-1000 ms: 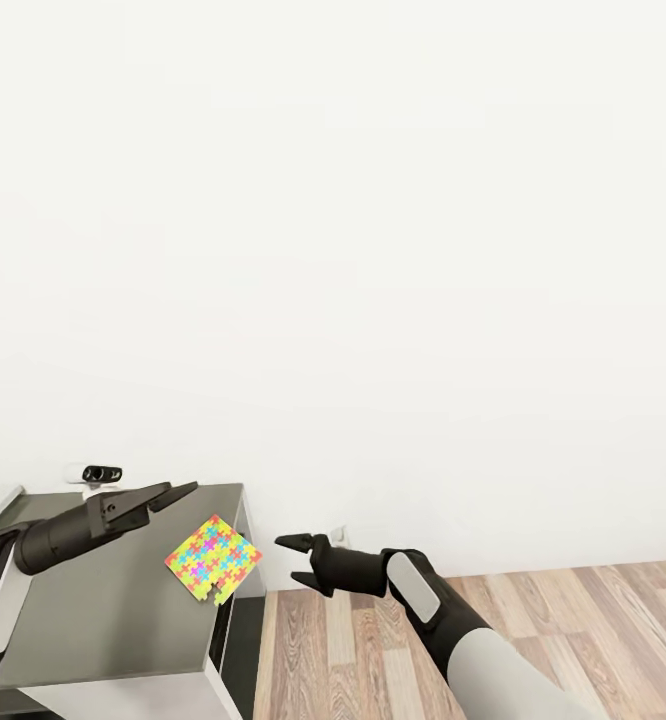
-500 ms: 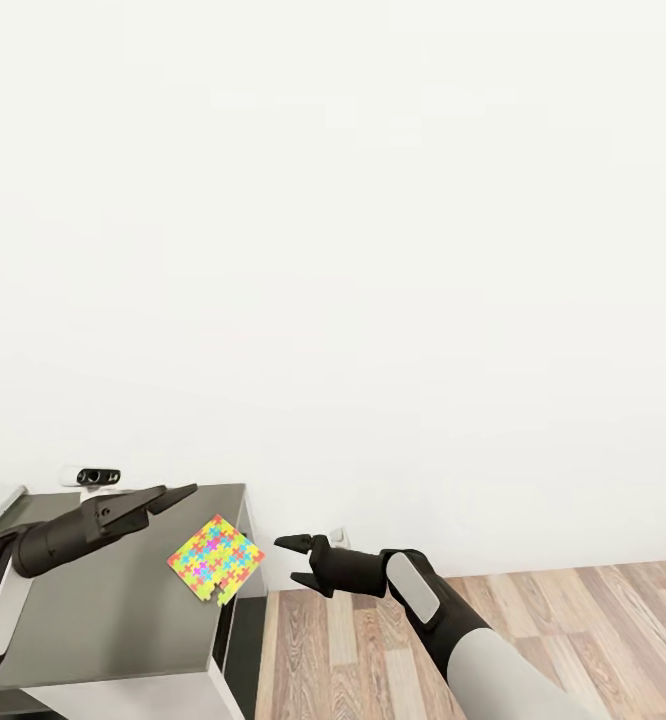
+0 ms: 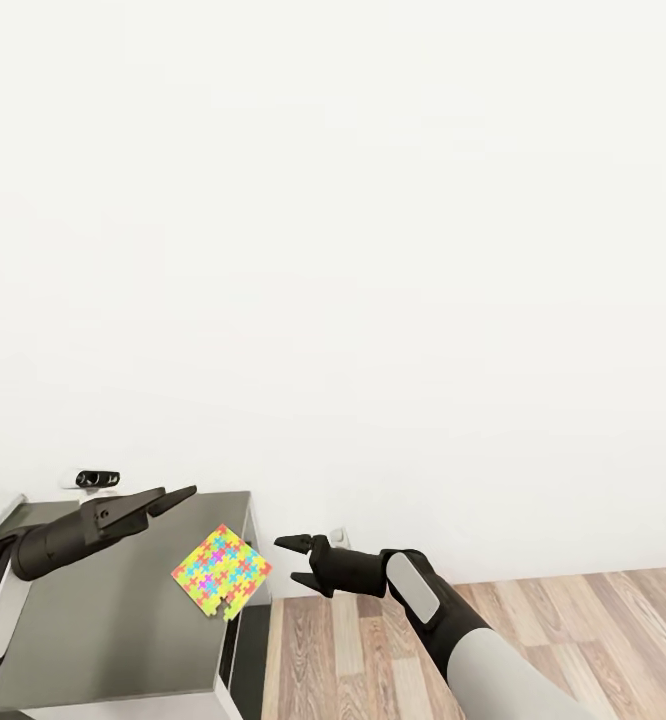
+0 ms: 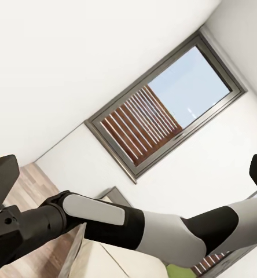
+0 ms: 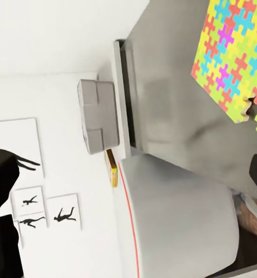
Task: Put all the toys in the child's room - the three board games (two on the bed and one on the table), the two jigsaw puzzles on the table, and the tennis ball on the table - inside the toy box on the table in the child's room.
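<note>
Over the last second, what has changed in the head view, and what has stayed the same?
The whole picture shifted slightly, table, puzzle and floor alike, so the camera moved, not the things. The puzzle lies flat at the table's right edge as before, untouched. The left end effector stays above the table and the right end effector beside it over the floor; both remain open and empty. Nothing was grasped or released.

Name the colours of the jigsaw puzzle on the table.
Yellow, green, pink, blue and orange interlocking pieces on the jigsaw puzzle; clearest in the right wrist view.

Multicoloured jigsaw puzzle [image 3: 222,571] — yellow, green, pink, blue — dark grey table [image 3: 113,620]
</note>
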